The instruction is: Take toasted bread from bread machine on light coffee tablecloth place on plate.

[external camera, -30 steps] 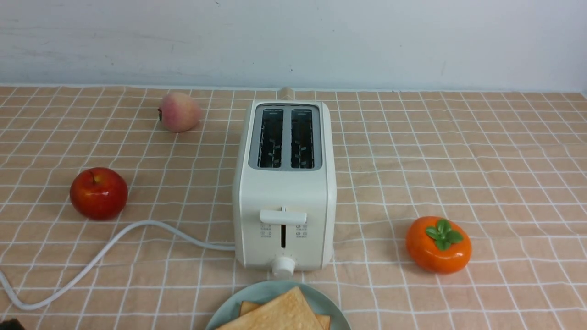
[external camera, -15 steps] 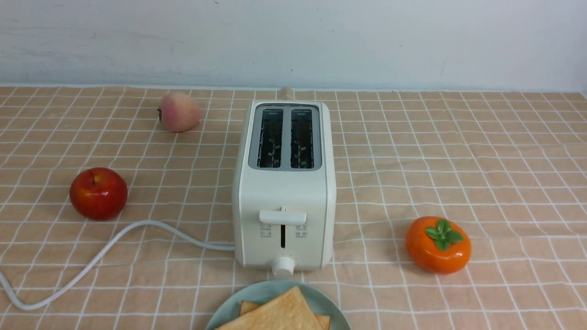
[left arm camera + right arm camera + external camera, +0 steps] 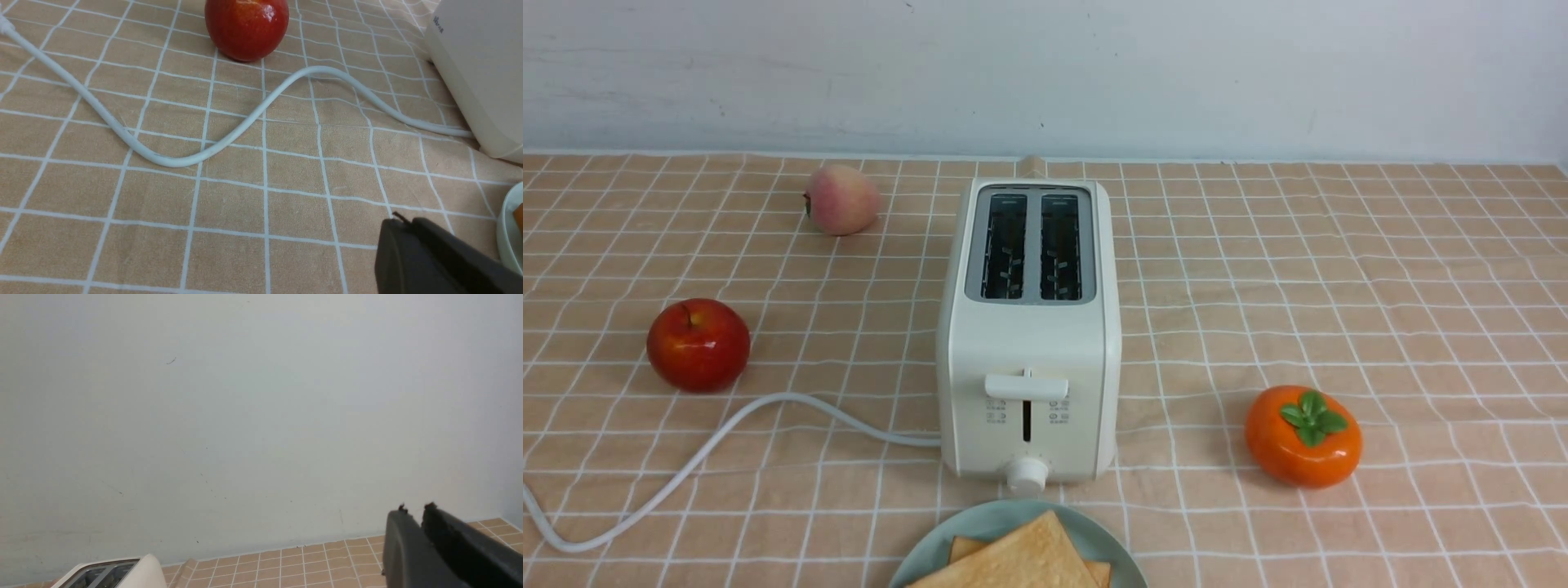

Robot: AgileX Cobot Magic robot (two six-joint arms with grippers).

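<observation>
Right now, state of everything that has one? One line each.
bread machine: upright, both slots empty, lever up.
toasted bread: two slices stacked flat on the plate.
plate: in front of the bread machine, holding both slices.
power cord: lying loose in curves on the cloth.
left tool: shut, holding nothing, above the cloth.
right tool: nearly shut, empty, raised toward the wall.
</observation>
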